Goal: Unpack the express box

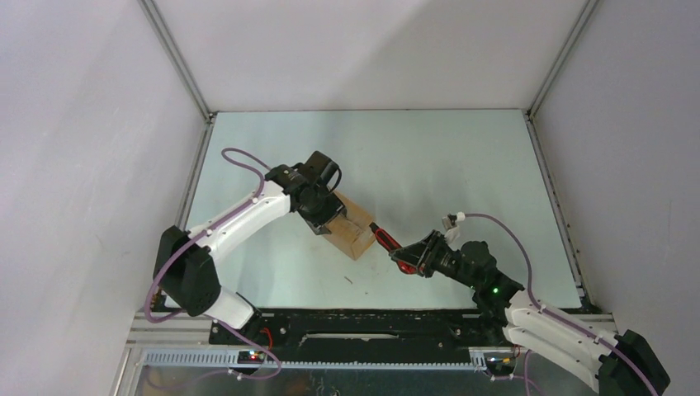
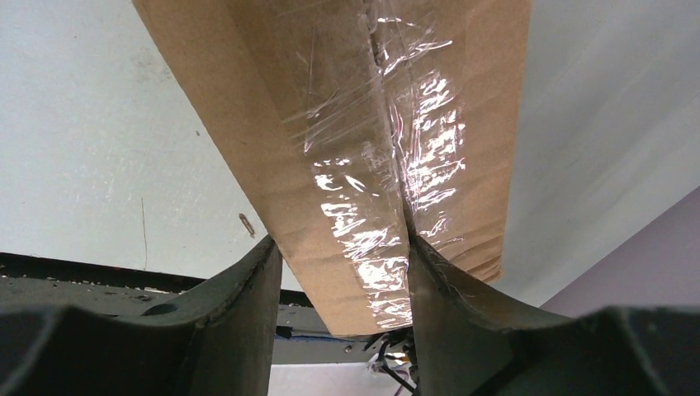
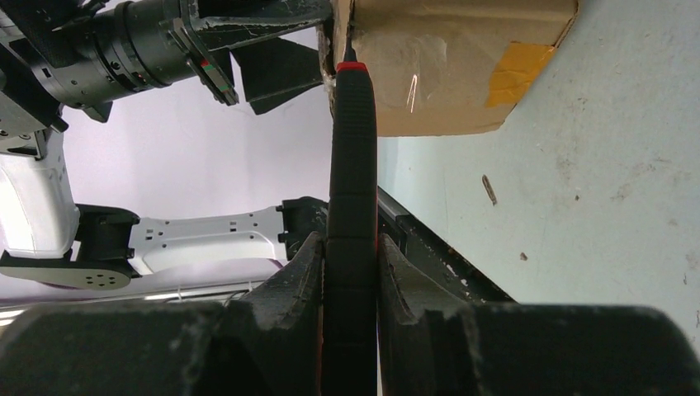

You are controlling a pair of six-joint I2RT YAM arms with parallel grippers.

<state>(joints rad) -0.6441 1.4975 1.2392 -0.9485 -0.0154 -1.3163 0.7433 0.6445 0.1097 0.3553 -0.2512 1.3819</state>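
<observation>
the box [image 1: 355,233] is seen above the table [image 1: 462,165], a little left of the middle and nearer the front edge than the back. it is clamped by the left tool [image 2: 342,276], with one finger pressed on each side of the cardboard. in the top view the grip is seen at the box's far-left end. a seam covered with clear tape [image 2: 396,173] is shown running along the box, away from the fingers. the knife [image 3: 351,157] is clamped in the right tool [image 3: 351,268], with its black handle squeezed between both fingers and red shown at its front end. the knife is pointed at the box from the right, and its tip is set against the box's edge. whether the blade is cut in cannot be told. a yellow patch [image 3: 516,70] is seen at one corner of the box.
</observation>
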